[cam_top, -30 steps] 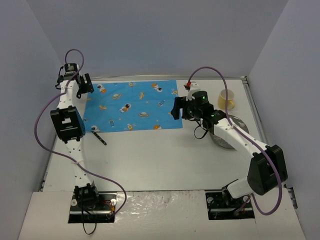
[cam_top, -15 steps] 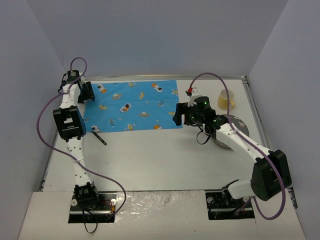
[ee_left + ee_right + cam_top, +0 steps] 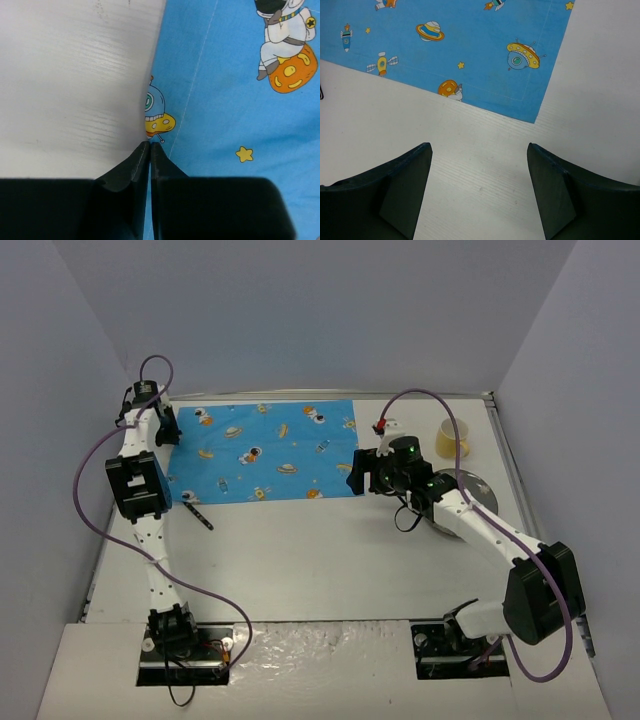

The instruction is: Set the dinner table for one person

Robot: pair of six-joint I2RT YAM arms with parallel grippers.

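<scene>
The dinner table (image 3: 300,560) is a white tabletop with a bright blue cartoon-print mat (image 3: 265,450) spread at its back. My left gripper (image 3: 172,430) is at the mat's left edge. In the left wrist view, the left gripper (image 3: 150,144) is shut, with the mat's edge (image 3: 225,100) drawn up between its tips beside bare table (image 3: 75,75). My right gripper (image 3: 355,472) hovers open by the mat's near right corner. In the right wrist view, the right gripper (image 3: 479,150) is empty over the white top, just short of the mat (image 3: 470,50).
A grey plate (image 3: 470,502) lies under the right arm at the right. A yellow cup (image 3: 452,440) stands behind it near the back right corner. A thin black utensil (image 3: 198,515) lies just in front of the mat's near left corner. Walls close in on three sides.
My left gripper moved onto the mat's left edge and shut on it. My right arm shifted slightly toward me and down, its gripper staying open.
</scene>
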